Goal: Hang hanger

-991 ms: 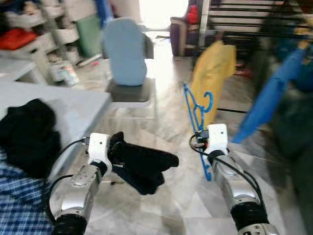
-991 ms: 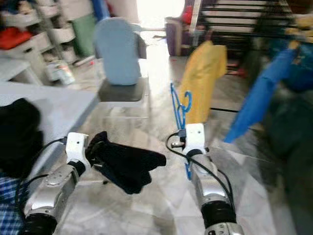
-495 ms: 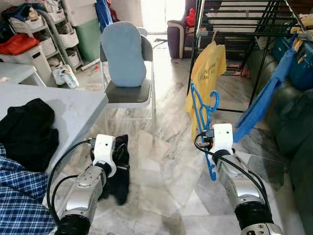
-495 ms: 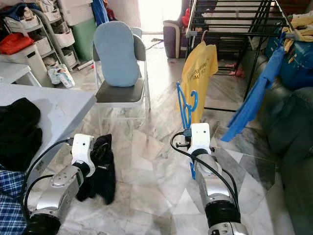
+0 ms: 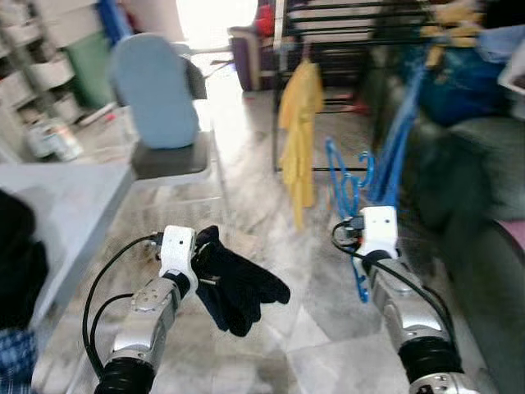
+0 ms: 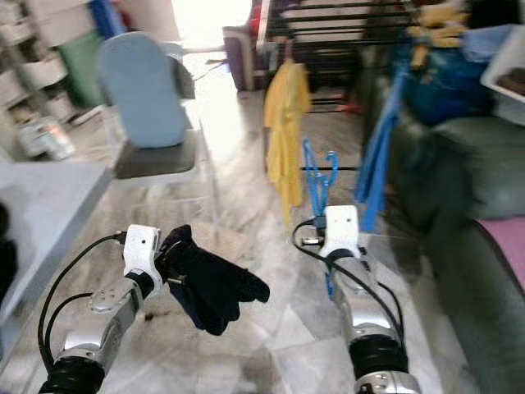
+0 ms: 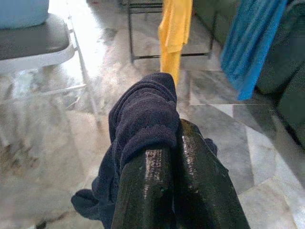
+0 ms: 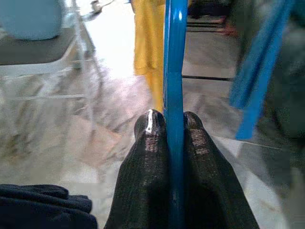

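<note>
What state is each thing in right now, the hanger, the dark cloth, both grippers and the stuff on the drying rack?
blue hanger: upright, clamped in the right gripper.
dark garment: bunched, dangling from the left gripper.
yellow garment: hanging on the drying rack.
blue cloth: hanging from the rack.
chair: upright, blue cushion against its back.

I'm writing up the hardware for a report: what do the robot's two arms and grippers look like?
Both arms are silver metal tubes with a black ribbed collar near the bottom of the head views. Each wrist carries a white boxy camera housing, and black cables loop from it back along the arm. The left gripper and right gripper each have two long black fingers with a slightly textured, glossy surface.
</note>
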Motion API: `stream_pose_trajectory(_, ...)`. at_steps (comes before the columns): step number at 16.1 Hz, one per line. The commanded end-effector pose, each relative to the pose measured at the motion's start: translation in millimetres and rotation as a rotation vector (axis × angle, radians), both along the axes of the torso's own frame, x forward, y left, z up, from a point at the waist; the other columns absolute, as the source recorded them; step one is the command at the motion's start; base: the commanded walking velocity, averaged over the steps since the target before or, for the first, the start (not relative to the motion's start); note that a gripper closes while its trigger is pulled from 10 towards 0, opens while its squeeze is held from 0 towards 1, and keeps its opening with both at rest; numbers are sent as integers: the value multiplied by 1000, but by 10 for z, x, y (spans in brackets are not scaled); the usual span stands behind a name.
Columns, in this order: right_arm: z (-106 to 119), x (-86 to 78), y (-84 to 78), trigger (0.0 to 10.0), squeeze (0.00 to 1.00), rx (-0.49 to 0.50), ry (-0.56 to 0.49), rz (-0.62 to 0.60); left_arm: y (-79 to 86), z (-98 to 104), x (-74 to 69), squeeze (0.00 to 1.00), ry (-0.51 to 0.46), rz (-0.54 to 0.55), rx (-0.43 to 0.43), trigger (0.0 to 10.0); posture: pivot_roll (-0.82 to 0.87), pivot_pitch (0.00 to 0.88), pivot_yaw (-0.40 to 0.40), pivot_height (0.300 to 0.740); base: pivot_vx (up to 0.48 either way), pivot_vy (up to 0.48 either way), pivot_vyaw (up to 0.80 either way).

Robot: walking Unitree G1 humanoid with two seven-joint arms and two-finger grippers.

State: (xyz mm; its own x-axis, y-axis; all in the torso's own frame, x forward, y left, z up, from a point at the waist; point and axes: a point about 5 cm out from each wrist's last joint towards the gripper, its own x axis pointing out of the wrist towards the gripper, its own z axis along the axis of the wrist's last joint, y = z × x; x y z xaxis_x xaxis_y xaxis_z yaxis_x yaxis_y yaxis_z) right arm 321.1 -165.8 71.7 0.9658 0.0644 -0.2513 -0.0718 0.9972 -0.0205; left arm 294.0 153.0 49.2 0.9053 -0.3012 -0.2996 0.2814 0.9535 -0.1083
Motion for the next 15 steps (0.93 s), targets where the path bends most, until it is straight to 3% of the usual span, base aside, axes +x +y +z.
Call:
stream_pose_trajectory(1,16,8,85,10000,0,9,-4,19,60,61,40,0,-20,9,12,10000,-109,0,76,740,0,334,-800)
stream_pose_trajectory(6,11,6,82,10000,0,11,-2,17,54,60,45,0,-18,4,10,10000,-111,0,77,740,0,196,-714)
stream_pose_trajectory(15,10,8,86,10000,0,18,-1,16,55,85,48,0,-44,-3,36,10000,-108,0,77,740,0,0,0)
